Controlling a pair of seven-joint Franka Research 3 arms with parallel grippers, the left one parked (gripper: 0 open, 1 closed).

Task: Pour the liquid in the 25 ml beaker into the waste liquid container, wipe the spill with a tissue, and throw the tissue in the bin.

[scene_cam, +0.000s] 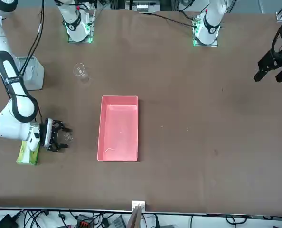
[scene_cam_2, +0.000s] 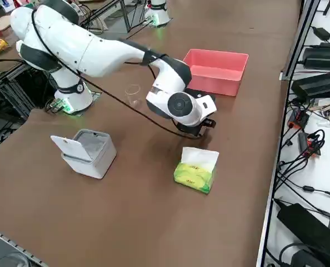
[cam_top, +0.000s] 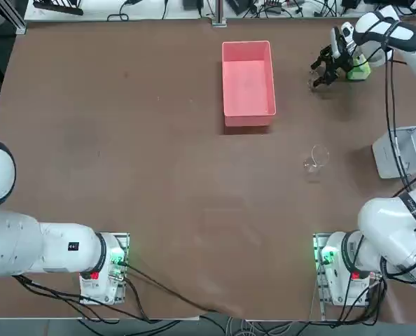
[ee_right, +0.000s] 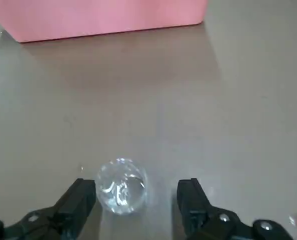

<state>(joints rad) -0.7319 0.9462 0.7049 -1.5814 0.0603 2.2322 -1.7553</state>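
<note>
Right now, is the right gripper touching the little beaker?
Apart. The wrist view shows the little beaker standing on the table between the open right gripper, with bare table showing only between the glass and the right-hand finger.

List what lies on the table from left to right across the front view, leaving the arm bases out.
Green tissue pack → grey lidded bin → right gripper, open around the tiny 25 ml beaker → larger clear glass vessel → pink waste liquid container.
</note>
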